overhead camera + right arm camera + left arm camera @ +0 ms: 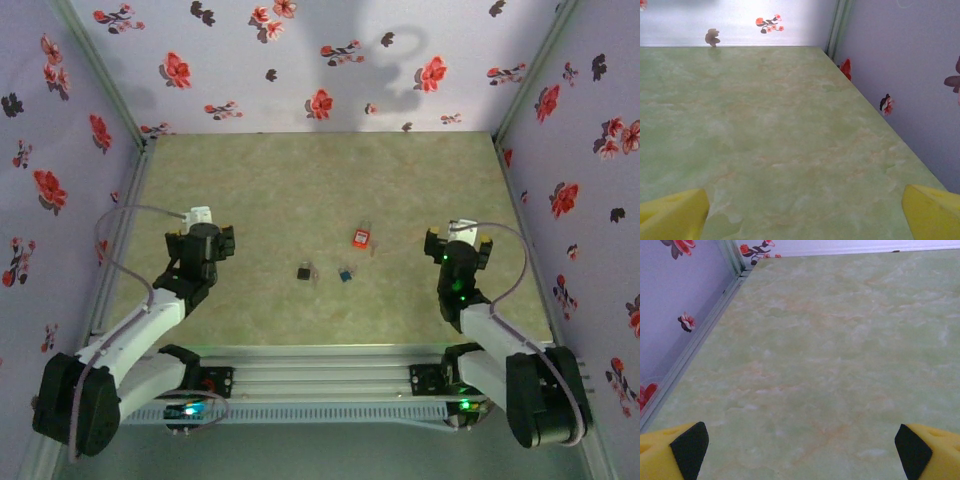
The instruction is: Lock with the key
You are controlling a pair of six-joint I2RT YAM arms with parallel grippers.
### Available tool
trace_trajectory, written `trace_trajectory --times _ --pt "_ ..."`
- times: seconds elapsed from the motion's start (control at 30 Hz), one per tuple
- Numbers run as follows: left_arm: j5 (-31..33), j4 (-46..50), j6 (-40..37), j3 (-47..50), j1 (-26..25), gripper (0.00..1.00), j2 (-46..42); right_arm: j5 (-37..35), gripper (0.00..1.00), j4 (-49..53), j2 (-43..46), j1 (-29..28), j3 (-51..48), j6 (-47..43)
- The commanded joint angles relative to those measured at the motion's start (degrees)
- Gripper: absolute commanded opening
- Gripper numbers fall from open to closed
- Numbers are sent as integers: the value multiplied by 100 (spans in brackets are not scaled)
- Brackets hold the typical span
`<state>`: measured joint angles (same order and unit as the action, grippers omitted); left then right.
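Currently the left gripper (801, 447) stands spread to its widest and grips nothing: in its wrist view the two yellow fingers (670, 452), black-padded at the tips, sit at the bottom corners with bare green marbled table (260, 180) between them. The right gripper (805, 210) stands equally wide and empty, its own yellow tips at the lower corners of its wrist view over bare surface. From above, both grippers point toward 12 o'clock, well apart from each other, one at each side of the table. A red padlock (361, 238) lies between them near the table's middle, at about 3 o'clock from the left gripper and 9 o'clock from the right, touched by neither. At roughly 8 o'clock from the padlock lies a small dark piece (303, 272), and at about 7 o'clock a small teal piece (344, 274); both are too small to tell which is the key. Flowered walls (300, 60) enclose the table.
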<state>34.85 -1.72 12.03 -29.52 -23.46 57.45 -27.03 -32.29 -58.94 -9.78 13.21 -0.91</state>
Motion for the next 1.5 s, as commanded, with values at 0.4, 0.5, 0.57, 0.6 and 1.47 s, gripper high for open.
trace_trajectory --times 0.4,0.5,0.57,0.6,1.47 --pt "-241 -541 -249 191 419 100 73 443 99 -1180 -953 351 -13 108" --pt "-240 -611 -235 174 519 100 126 461 99 -1369 -1165 392 55 98" --pt "-268 -687 -243 201 611 100 135 501 99 -1690 -1366 441 32 180" --pt "-292 -742 -250 216 651 100 139 532 99 -1774 -1454 442 49 195" --pt "-1161 -2807 -935 702 1574 100 1052 945 99 -1952 -2974 688 788 616"
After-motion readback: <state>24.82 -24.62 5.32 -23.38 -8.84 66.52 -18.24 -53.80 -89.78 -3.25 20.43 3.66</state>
